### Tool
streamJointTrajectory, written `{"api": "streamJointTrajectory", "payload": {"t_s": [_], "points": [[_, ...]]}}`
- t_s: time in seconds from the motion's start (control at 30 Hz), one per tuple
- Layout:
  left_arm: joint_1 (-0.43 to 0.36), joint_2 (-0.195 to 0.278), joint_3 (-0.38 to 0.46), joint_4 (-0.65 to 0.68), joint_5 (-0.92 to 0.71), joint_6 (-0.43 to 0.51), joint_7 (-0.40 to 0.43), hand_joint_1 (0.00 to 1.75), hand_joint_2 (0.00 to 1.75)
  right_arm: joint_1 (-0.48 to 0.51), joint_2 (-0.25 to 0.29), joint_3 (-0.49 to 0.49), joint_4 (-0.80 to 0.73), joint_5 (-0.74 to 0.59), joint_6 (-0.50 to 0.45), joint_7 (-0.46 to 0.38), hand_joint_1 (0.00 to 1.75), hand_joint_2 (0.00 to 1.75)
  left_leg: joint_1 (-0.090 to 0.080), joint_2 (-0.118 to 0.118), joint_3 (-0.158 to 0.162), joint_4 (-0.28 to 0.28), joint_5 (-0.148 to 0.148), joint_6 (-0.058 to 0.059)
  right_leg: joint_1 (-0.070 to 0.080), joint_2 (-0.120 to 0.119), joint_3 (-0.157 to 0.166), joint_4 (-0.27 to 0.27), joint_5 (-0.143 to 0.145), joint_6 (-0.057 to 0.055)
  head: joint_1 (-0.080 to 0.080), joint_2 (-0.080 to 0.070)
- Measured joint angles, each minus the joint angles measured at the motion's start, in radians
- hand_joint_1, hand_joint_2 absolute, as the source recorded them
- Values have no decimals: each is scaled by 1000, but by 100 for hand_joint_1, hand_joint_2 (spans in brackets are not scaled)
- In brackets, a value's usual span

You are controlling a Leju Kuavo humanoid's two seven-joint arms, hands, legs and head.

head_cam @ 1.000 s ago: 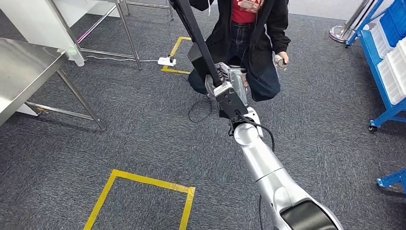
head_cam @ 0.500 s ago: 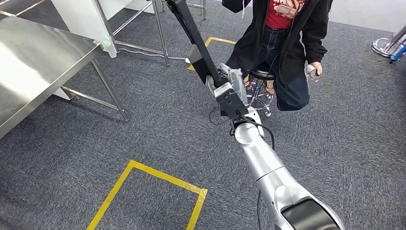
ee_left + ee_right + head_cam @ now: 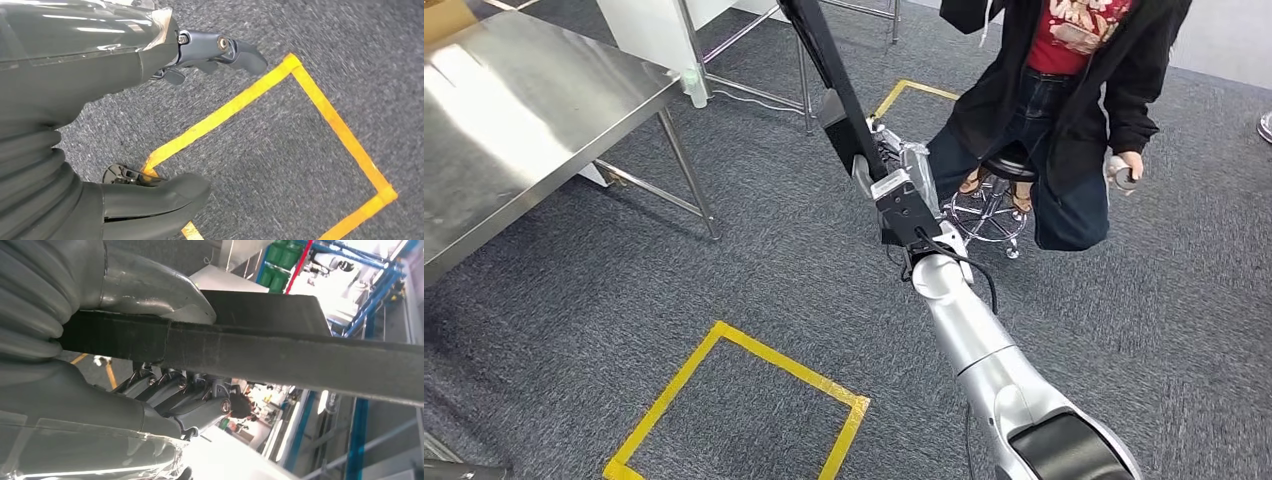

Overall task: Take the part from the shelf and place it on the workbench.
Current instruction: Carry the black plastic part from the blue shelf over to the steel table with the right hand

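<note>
1. Black, long and bar-shaped: part (image 3: 829, 60), gripped by right hand (image 3: 892, 170) and slanting up and away to the head view's top edge, with a flat black block partway along its length.
2. Closed round the part (image 3: 260, 347) in the right wrist view: right hand (image 3: 150, 370), thick thumb on one side of the bar, dark fingers (image 3: 190, 400) curled on the other.
3. Stretched forward from the lower right of the head view: silver right arm (image 3: 979, 350), a black cable looping near its wrist.
4. Held above the grey carpet (image 3: 624, 290), well apart from the bench (image 3: 514, 120): the part, touching neither.
5. Stainless steel, at the upper left of the head view: bench, with a bare shiny top and thin metal legs.
6. Empty and apart: left hand (image 3: 125, 115), dark fingers (image 3: 220, 50) extended, thumb spread away from them, nothing between, above the carpet.
7. Yellow tape square (image 3: 744, 400) on the carpet, just ahead of the robot; same kind of square (image 3: 300, 150) beneath the left hand.
8. Second yellow tape outline (image 3: 904, 95) farther off, behind the part.
9. Seated on a small stool (image 3: 994, 200) just beyond the right hand: person (image 3: 1074, 110) in a black jacket and red shirt, a small silvery object in one hand (image 3: 1124, 170).
</note>
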State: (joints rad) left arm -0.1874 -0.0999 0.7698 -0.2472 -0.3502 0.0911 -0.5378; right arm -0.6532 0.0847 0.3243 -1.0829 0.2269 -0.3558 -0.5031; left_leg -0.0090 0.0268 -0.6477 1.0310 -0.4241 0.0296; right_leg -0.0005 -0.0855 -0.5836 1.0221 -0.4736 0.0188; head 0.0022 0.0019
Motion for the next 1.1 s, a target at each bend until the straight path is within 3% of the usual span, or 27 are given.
{"api": "streamJointTrajectory", "payload": {"t_s": [0.03, 0.1, 0.17, 0.2, 0.23, 0.27, 0.3, 0.37, 0.43, 0.5, 0.53, 0.6, 0.67, 0.7, 0.73, 0.77, 0.8, 0.87, 0.93, 0.97, 1.03, 1.1], "points": [[0, 0, 0, 0, 0, 0, 0, 0, 175, 0, 0, 0, 0, 0, 0, 0, 175, 175, 2, -8, 4, -6, 3, 6, -1, 4, 0, 3, -3, 5, 0, 0], [-2, 0, 0, 0, 0, -1, 1, 0, 175, 0, 0, 0, -2, 0, 0, 0, 175, 175, 8, -22, 14, -18, 10, 18, -2, 38, -23, 52, -27, 9, 1, 0], [-4, -1, 0, 0, 0, -1, 1, 0, 175, 3, -4, -1, -2, 0, 0, -1, 175, 175, 12, -40, 16, -21, 12, 24, -6, 73, -88, 178, -75, 5, 2, 0], [-5, -1, 0, 0, 1, -2, 1, 0, 175, 7, -5, -1, -2, 0, 0, -1, 175, 175, 12, -51, 16, -21, 12, 24, -8, 78, -123, 244, -95, 6, 3, 0], [-4, -2, 0, 0, 1, -2, 1, 0, 175, 11, -7, -2, -2, 0, 0, 0, 175, 175, 12, -62, 16, -21, 12, 24, -9, 79, -147, 284, -102, 9, 3, 0], [-3, -2, 0, 0, 2, -2, 1, 0, 175, 14, -9, -2, -2, 0, 0, 0, 175, 175, 12, -74, 16, -20, 12, 24, -10, 80, -153, 287, -94, 17, 3, 0], [-2, -3, 0, 0, 3, -2, 1, 0, 175, 16, -10, -3, -2, 0, 0, 0, 175, 175, 12, -86, 16, -19, 12, 23, -12, 82, -142, 253, -72, 26, 3, 0], [-2, -3, 0, 0, 3, -2, 1, 0, 175, 15, -11, -5, -3, 1, 0, 0, 175, 175, 12, -108, 15, -15, 9, 18, -21, 108, -83, 116, -14, 44, 3, 0], [-2, -3, 0, 0, 4, -1, 1, 0, 175, 16, -10, -6, -6, 2, 0, 3, 175, 175, 10, -125, 10, -7, 5, 8, -28, 133, -38, 22, 18, 42, 2, 0], [1, -2, 0, 0, 4, -1, 0, 0, 175, 18, -9, -6, -8, 3, 0, 6, 175, 175, 13, -140, 4, -6, 4, -5, -26, 127, -29, 7, 22, 25, 1, 0], [3, -1, 0, 0, 4, 0, 0, 0, 175, 18, -7, -7, -9, 4, 0, 7, 175, 175, 16, -140, 3, -4, 3, -10, -26, 119, -27, 5, 23, 18, 2, 0], [4, -1, 0, 1, 5, 1, -1, 0, 175, 18, -3, -7, -14, 5, 0, 7, 175, 175, 17, -105, -17, 36, -24, -22, -29, 104, -23, 1, 25, 2, -2, 0], [3, -2, 0, 1, 5, 1, -1, 0, 175, 18, -1, -7, -17, 5, 0, 7, 175, 175, 19, -55, -72, 149, -83, -31, -26, 87, -20, -1, 22, -8, -6, 0], [3, -2, 0, 1, 5, 1, -1, 0, 175, 19, -1, -7, -18, 5, 0, 8, 175, 175, 21, -43, -106, 213, -109, -34, -24, 77, -19, -1, 21, -11, -6, 0], [3, -2, 0, 1, 5, 1, -1, 0, 175, 20, -1, -7, -18, 5, 0, 8, 175, 175, 22, -38, -130, 257, -122, -36, -23, 68, -18, -1, 20, -12, -6, 0], [4, -3, 0, 1, 5, 1, -1, 0, 175, 21, -1, -7, -19, 6, 0, 9, 175, 175, 23, -35, -139, 268, -116, -37, -22, 58, -17, 0, 18, -13, -6, 0], [4, -3, 0, 1, 5, 1, 0, 0, 175, 22, -1, -7, -19, 6, 0, 10, 175, 175, 23, -32, -126, 239, -93, -37, -22, 49, -16, 0, 16, -14, -6, 0], [3, -2, 0, 1, 5, 1, 0, 0, 175, 22, -1, -7, -23, 7, 0, 14, 175, 175, 21, -5, -56, 106, -29, -31, -20, 32, -9, 0, 11, -10, -6, 0], [1, -1, 0, 1, 5, 1, 0, 0, 175, 21, -2, -9, -28, 10, 0, 18, 175, 175, 13, 18, -4, 11, 0, -20, -13, 17, -3, 0, 5, -2, -5, 0], [1, -2, 0, 1, 5, 1, 0, 0, 175, 21, -2, -9, -31, 12, 0, 19, 175, 175, 9, 20, 2, -1, -1, -16, -9, 10, -1, -1, 2, 3, -4, 0], [1, -2, 0, 1, 5, 1, 0, 0, 175, 20, -1, -10, -34, 16, 0, 21, 175, 175, 8, 0, 4, -6, 1, -4, -6, -2, 1, -3, -3, 12, -2, 0], [1, -3, 0, 1, 6, 1, -1, 0, 175, 19, -1, -12, -39, 18, 1, 22, 175, 175, 12, -17, 13, -18, 7, 8, -7, 20, -9, 27, -22, 16, -1, 0]]}}
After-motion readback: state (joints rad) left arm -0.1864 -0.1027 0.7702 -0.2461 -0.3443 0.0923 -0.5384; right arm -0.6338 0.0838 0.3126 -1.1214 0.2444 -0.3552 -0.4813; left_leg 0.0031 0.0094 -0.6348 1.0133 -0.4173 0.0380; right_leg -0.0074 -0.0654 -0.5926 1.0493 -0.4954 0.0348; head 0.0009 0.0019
